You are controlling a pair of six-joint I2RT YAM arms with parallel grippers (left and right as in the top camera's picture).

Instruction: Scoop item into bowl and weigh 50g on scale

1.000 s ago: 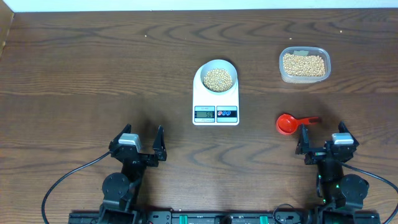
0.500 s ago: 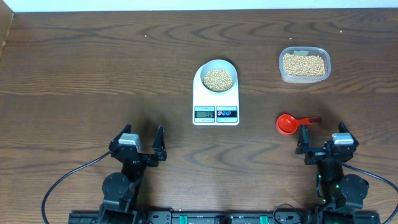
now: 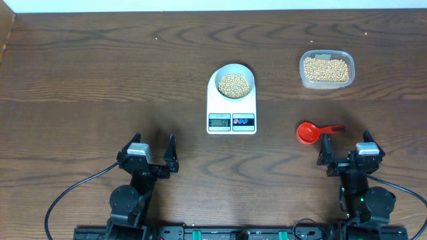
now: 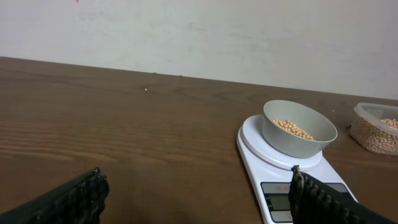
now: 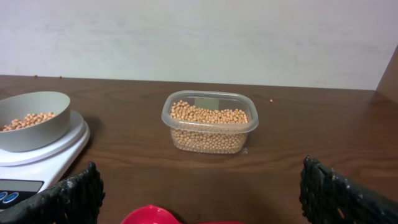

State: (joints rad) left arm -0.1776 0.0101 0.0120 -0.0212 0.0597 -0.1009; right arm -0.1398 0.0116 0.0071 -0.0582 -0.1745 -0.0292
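The left arm [image 3: 127, 199] and the right arm [image 3: 363, 200] sit folded low over their bases, well apart, one at each side. The left hand [image 3: 148, 152] points straight forward, away from its base, held level and low. Its jaws are spread wide and empty, and in the left wrist view its two dark ribbed fingers [image 4: 68, 202] show only at the lower corners. The right hand [image 3: 345, 145] points forward the same way, jaws equally wide with nothing between them. Its fingers [image 5: 62, 199] likewise show only at the lower corners of its wrist view.
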